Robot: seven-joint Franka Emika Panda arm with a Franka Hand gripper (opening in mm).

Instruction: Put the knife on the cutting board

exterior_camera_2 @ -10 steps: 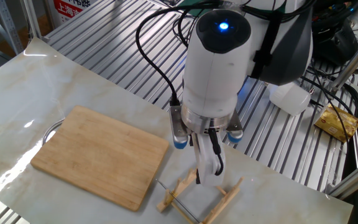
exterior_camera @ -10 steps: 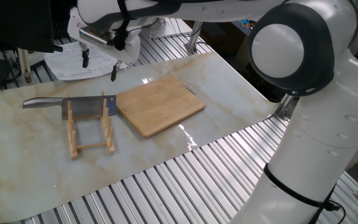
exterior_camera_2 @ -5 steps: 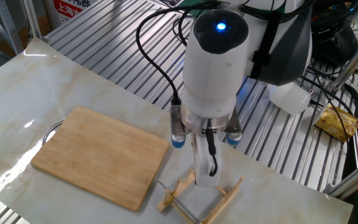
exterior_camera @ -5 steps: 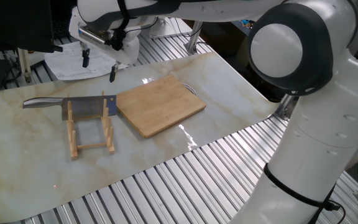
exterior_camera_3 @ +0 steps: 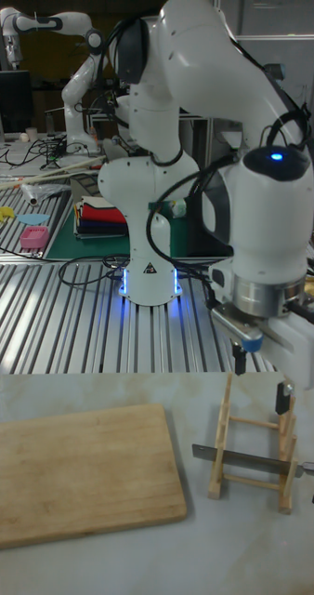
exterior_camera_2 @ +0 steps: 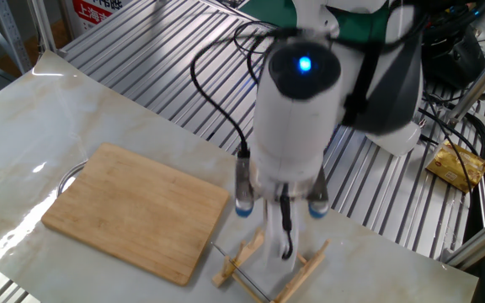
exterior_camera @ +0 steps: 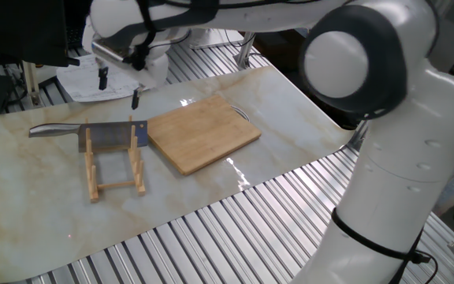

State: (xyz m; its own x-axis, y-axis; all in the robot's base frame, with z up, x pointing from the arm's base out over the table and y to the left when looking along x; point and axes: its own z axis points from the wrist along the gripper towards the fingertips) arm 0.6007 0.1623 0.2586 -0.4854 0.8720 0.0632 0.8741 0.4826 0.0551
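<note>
The knife (exterior_camera: 105, 136) stands on edge across the wooden peg rack (exterior_camera: 115, 167), its silver handle (exterior_camera: 53, 130) pointing left. In the tall fixed view the knife (exterior_camera_3: 245, 456) shows as a thin grey strip through the rack (exterior_camera_3: 255, 451). To the right of the rack the cutting board (exterior_camera: 203, 134) lies flat, with its metal loop on the far edge; it is bare in all views (exterior_camera_2: 133, 210) (exterior_camera_3: 78, 469). My gripper (exterior_camera: 119, 88) hangs open above and just behind the blade, holding nothing. Its fingers (exterior_camera_3: 282, 400) hover over the rack. Motion blur smears the gripper (exterior_camera_2: 283, 240).
Loose papers (exterior_camera: 93, 83) lie behind the rack on the slatted metal bench. A white bottle (exterior_camera_2: 391, 135) and a yellow packet (exterior_camera_2: 457, 164) sit off the mat. My arm's base (exterior_camera_3: 148, 270) stands behind the mat, beside stacked coloured sheets (exterior_camera_3: 97, 218).
My open gripper has shifted a little left, toward the handle side of the knife, and sits slightly lower. Knife, rack and board have not moved.
</note>
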